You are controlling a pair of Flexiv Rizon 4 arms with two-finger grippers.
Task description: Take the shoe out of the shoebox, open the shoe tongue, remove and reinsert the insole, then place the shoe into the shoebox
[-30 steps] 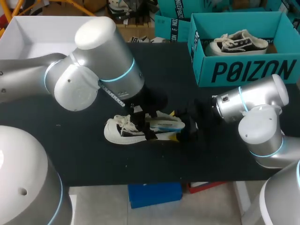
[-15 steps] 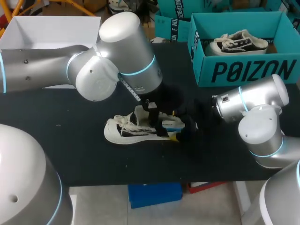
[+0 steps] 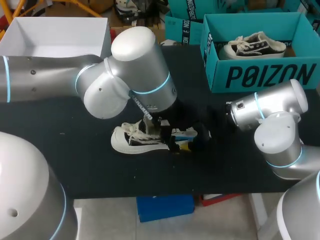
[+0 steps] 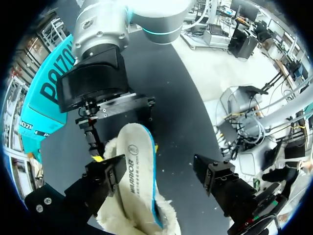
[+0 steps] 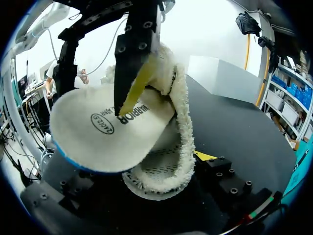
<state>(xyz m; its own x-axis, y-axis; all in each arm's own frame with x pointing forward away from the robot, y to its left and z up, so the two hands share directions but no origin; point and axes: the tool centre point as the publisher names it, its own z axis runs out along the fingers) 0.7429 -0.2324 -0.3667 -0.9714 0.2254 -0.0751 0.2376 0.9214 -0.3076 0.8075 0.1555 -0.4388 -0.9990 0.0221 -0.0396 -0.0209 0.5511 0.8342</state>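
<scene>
Though done unboxing, has shoe [image 3: 127, 142] on bench [image 3: 75, 155], insole [image 4: 139, 166] half out; reinserting, reboxing to come; left gripper [image 4: 161, 174] wide; right gripper [image 3: 191, 141]: holding the shoe.

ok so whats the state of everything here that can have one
white fleece-lined shoe: out of the box, on the black table
white insole: partly pulled out of the shoe
teal cardboard shoebox: open, black-and-white sneaker inside
left gripper: open, one finger against the insole
</scene>
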